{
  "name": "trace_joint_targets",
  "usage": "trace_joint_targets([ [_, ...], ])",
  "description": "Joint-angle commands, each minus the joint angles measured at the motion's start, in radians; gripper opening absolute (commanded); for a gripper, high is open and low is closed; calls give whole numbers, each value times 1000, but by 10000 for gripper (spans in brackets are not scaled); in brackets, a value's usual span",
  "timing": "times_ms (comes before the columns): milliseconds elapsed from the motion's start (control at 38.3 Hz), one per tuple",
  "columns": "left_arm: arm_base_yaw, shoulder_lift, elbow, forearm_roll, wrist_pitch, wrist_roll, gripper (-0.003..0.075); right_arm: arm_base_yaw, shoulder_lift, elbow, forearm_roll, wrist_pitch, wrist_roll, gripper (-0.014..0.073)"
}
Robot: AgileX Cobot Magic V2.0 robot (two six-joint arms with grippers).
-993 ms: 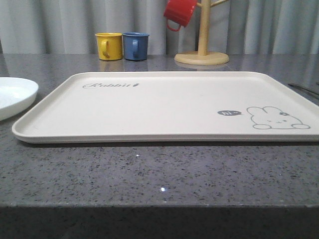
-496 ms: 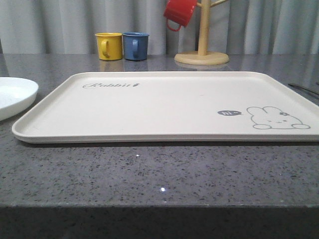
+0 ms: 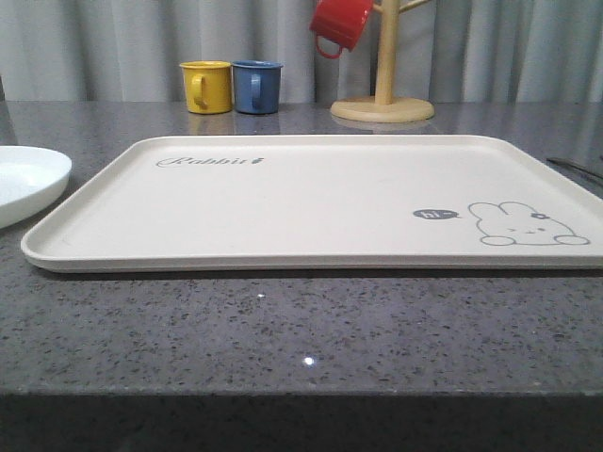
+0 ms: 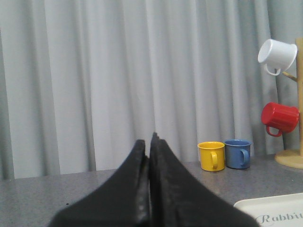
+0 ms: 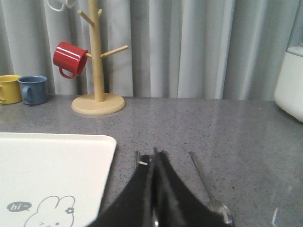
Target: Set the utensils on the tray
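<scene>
The cream tray [image 3: 311, 202] with the rabbit drawing lies bare in the middle of the table. The white plate [image 3: 28, 179] rests on the table just off its left end. Right of the tray, a thin metal utensil [image 3: 573, 168] lies on the table. In the right wrist view a spoon [image 5: 200, 173] lies beside the tray [image 5: 52, 165]. The tip of another metal utensil [image 5: 136, 157] pokes out from behind my right gripper [image 5: 155, 152], which is shut and holds nothing. My left gripper [image 4: 149, 141] is shut and holds nothing, well above the table near the tray corner [image 4: 277, 210].
A yellow mug [image 3: 206, 87] and a blue mug [image 3: 256, 87] stand at the back. A wooden mug tree [image 3: 382, 94] holds a red mug [image 3: 339, 24] and a white mug [image 4: 277, 56]. A white container [image 5: 291, 80] stands far right.
</scene>
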State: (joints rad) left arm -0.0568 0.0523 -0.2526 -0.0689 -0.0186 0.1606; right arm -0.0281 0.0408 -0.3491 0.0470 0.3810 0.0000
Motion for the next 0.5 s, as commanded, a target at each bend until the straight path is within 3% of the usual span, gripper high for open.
trace_joint_targets([
  [0,-6,126,-152,4,79,-6,-18,1,131,-174,4,74,-11,-61],
  [131,-6,313,-255,4,183,-6,-18,4,299,-299,-1,118,-11,-61],
  [314,-6,361,-270,4,187,-6,-17,4,346,-307,-1,97,-11,-40],
  [392,-6,360,-270,4,196,-6,15,4,346,-307,-1,97,-11,33],
  [470,-6,360,-270,4,198,-6,125,4,346,-307,-1,97,-11,177],
])
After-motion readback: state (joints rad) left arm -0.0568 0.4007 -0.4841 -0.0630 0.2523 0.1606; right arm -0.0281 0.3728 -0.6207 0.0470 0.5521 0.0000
